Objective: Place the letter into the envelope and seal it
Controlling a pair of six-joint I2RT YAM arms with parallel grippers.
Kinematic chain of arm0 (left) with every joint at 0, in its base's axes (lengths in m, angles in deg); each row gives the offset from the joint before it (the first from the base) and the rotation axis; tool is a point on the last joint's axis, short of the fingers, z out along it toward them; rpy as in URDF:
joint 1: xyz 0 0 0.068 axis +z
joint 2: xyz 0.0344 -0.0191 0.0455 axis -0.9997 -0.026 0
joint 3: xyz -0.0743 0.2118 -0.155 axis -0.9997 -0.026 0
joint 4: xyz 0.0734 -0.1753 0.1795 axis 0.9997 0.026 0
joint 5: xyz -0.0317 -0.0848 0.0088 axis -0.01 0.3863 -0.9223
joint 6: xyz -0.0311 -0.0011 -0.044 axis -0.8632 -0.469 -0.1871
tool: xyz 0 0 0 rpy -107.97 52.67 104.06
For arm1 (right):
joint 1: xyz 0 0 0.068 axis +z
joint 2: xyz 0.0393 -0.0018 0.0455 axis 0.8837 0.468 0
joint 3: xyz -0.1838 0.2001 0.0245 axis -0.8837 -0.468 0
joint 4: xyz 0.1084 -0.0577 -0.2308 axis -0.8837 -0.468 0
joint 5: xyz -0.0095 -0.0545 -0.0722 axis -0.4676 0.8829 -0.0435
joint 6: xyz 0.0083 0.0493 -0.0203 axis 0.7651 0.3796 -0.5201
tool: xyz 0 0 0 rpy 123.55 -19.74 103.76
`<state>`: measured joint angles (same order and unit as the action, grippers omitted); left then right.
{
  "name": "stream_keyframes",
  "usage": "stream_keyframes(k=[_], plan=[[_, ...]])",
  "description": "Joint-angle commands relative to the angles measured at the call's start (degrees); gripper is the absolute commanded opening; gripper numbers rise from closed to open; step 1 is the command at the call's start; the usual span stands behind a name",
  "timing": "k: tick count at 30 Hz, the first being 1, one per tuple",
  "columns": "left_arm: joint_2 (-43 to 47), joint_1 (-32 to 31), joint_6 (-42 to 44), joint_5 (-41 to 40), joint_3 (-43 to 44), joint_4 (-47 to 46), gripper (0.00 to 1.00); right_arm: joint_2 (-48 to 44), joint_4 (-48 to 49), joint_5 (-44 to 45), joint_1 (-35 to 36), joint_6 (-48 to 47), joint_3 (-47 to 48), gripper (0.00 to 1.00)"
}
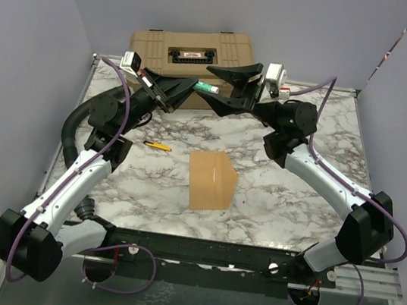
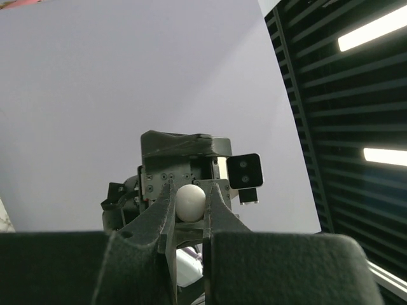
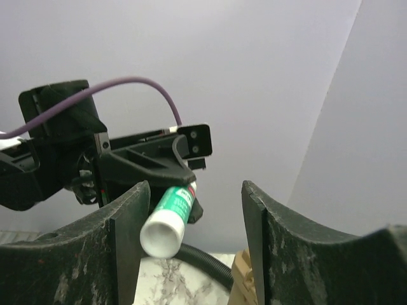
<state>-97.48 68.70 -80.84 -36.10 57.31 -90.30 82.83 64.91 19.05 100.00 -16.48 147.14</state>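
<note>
The kraft-brown envelope (image 1: pixel 211 180) lies in the middle of the marble table, its right part darker and folded. The letter does not show as a separate sheet. My left gripper (image 1: pixel 190 86) is raised near the back and shut on a green-and-white glue stick (image 1: pixel 206 88). In the left wrist view the fingers (image 2: pixel 162 213) clamp the stick's white round end (image 2: pixel 191 202). My right gripper (image 1: pixel 212 83) is open, with its jaws on either side of the stick. In the right wrist view the glue stick (image 3: pixel 168 219) sits by the left finger (image 3: pixel 127 241), and the gripper (image 3: pixel 191 244) is not closed on it.
A big tan plastic case (image 1: pixel 192 51) stands at the back, and its corner shows in the right wrist view (image 3: pixel 245 273). A small yellow-and-black pen-like tool (image 1: pixel 158 146) lies left of the envelope. Grey walls enclose the table on three sides.
</note>
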Motion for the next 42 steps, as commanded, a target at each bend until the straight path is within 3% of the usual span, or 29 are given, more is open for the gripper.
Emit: stream_keyframes(k=[1,14,31,37,39,41,42], plan=[[1.0,0.3,-2.5,-1.7,-0.9,-2.5,0.0,1.3,2.4,-0.9,0.3,2.5,2.8,0.63],[1.4,0.3,-6.3,-2.5,-3.7,-7.1,0.0,2.9,-4.2,-2.7,0.7,0.0,5.5,0.61],[0.5,0.3,-4.9,-1.9,-2.6,-8.2,0.0,2.9,-18.1,-3.6,1.7,-7.7,9.7,0.29],[0.5,0.3,-4.6,-1.6,-2.2,-8.1,0.0,2.5,-16.6,-1.3,1.9,-8.0,9.5,0.03],[0.6,0.3,-4.2,-1.5,-2.2,-8.1,0.0,2.2,-14.2,-0.4,1.9,-7.0,8.9,0.01],[0.6,0.3,-4.1,-1.4,-2.5,-8.1,0.07,2.0,-12.9,0.4,1.9,-6.2,8.8,0.0],[0.7,0.3,-3.9,-1.4,-2.6,-8.1,0.15,1.9,-12.7,1.0,1.9,-6.1,9.0,0.01]])
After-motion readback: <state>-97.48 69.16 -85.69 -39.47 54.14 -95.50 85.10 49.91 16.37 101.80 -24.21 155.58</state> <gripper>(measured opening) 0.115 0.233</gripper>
